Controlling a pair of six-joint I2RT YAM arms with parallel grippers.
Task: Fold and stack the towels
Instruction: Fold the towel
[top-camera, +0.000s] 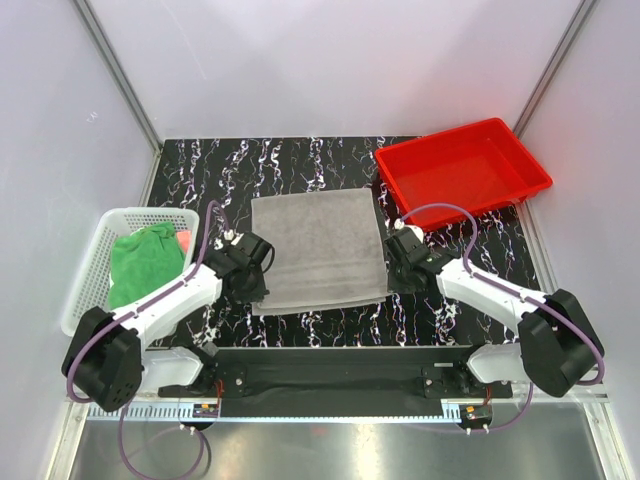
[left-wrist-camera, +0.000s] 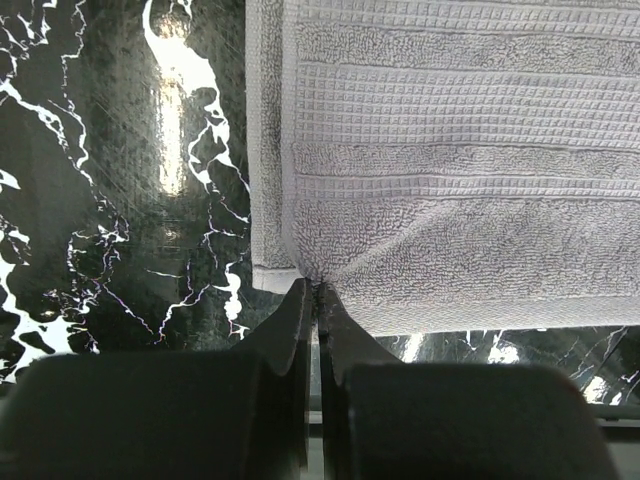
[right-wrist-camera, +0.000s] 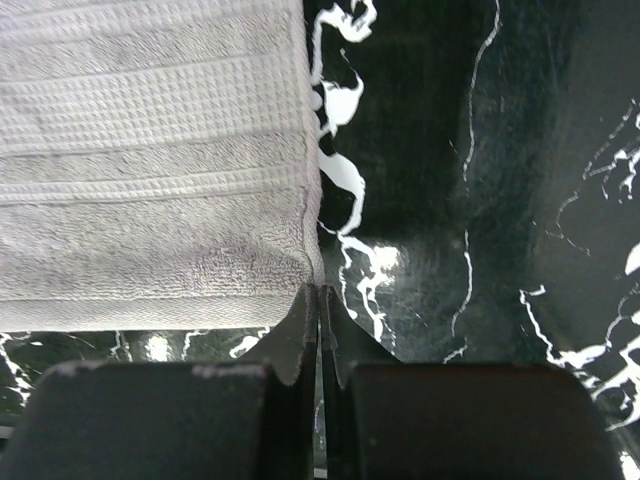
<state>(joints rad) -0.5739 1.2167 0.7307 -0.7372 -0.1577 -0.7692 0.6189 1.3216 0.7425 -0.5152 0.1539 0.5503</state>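
Observation:
The grey towel lies spread flat in the middle of the black marbled table. My left gripper is shut on its near left corner, seen close up in the left wrist view with the grey towel stretching away from it. My right gripper is shut on the near right corner, as the right wrist view shows, with the towel to the left of it. The green towel lies crumpled in the basket, with a bit of the pink towel beside it. The pale blue-white towel is out of view.
The white lattice basket stands at the left, just beside my left arm. The red tray sits at the back right, close to the grey towel's far right corner. White walls enclose the table on three sides.

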